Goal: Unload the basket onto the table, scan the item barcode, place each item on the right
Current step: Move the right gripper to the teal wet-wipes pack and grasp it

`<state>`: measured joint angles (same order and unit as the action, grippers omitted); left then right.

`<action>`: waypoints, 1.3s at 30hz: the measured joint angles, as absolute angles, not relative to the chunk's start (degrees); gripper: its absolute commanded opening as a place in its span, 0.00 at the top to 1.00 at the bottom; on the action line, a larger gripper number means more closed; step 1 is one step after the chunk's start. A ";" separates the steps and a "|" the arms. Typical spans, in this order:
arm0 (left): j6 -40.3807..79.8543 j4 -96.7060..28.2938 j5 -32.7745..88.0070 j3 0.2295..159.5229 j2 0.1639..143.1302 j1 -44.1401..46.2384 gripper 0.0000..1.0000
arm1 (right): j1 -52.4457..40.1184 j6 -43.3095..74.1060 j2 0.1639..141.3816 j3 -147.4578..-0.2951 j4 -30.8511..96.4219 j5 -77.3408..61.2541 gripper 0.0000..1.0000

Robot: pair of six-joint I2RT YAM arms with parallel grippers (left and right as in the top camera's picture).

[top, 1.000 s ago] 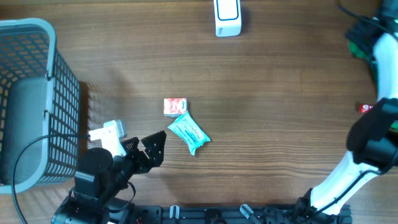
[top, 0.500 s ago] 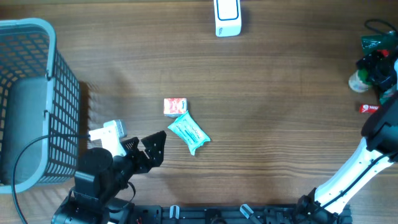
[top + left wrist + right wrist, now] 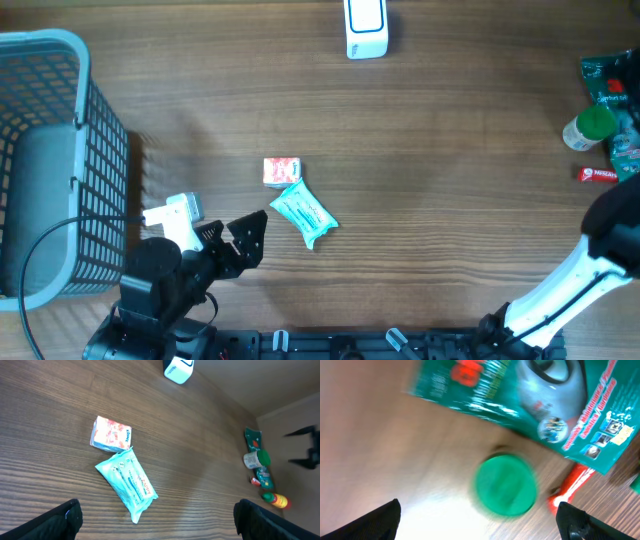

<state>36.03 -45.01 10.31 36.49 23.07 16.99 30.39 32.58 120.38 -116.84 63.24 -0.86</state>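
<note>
A small red-and-white box [image 3: 282, 171] [image 3: 111, 434] lies mid-table, touching a teal wipes pack [image 3: 303, 215] [image 3: 127, 481] just below it. My left gripper [image 3: 240, 238] [image 3: 160, 525] hovers open, left of and below the pack, with nothing between its fingers. A white wrist camera is mounted on that arm. In the right wrist view my right gripper [image 3: 480, 527] is open over a green-capped bottle [image 3: 506, 485] [image 3: 592, 127] at the far right, holding nothing. The view is blurred.
A grey wire basket [image 3: 40, 45] fills the left edge. A white device [image 3: 365, 28] stands at the far centre. By the bottle lie a green packet [image 3: 603, 80] [image 3: 520, 395] and a red sachet [image 3: 600, 174]. My right arm [image 3: 600, 250] rises along the right edge.
My right gripper has opened wider and pulled away toward the right edge, uncovering the green-capped bottle and the packet. The left arm, box and pack have not moved.
</note>
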 measured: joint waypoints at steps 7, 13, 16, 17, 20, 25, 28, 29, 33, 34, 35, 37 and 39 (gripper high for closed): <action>36.03 -45.01 10.31 36.49 23.07 16.99 0.00 | 16.97 34.44 107.68 -117.54 63.75 -0.45 0.00; 36.03 -44.99 10.31 36.49 23.07 16.99 0.00 | 1.28 14.48 105.23 -118.21 71.59 -13.52 0.00; 36.03 -44.99 10.31 36.49 23.07 16.99 0.00 | -6.55 0.43 105.54 -117.01 80.23 -23.77 0.00; 36.03 -45.01 10.31 36.49 23.07 16.99 0.00 | -8.36 -2.52 105.54 -116.14 80.93 -26.06 0.00; 36.05 -45.01 10.31 36.49 23.07 16.99 0.00 | -14.55 -9.52 105.54 -109.97 79.09 -32.49 0.00; 36.03 -44.99 10.31 36.49 23.07 16.99 0.00 | -23.16 -9.80 105.78 -94.83 66.57 -36.45 0.00; 36.03 -45.01 10.31 36.49 23.07 16.99 0.00 | -28.23 -4.14 106.10 -84.64 53.89 -35.31 0.00; 36.03 -45.01 10.31 36.49 23.07 16.99 0.00 | -29.45 -2.48 106.28 -82.54 51.68 -34.54 0.00; 36.05 -45.01 10.31 36.49 23.07 16.99 0.00 | -34.48 3.03 106.45 -74.30 41.65 -28.77 0.01; 36.03 -45.01 10.31 36.49 23.07 16.99 0.00 | -35.27 3.68 106.45 -73.28 40.34 -27.90 0.02; 36.03 -44.99 10.31 36.49 23.07 16.99 0.00 | -36.05 4.56 106.45 -72.05 38.39 -27.11 0.03; 36.03 -45.01 10.31 36.49 23.07 16.99 0.00 | -37.19 5.48 106.50 -70.57 35.77 -26.04 0.06; 36.03 -45.01 10.31 36.49 23.07 16.99 0.00 | -38.20 6.42 106.63 -69.36 33.34 -25.34 0.09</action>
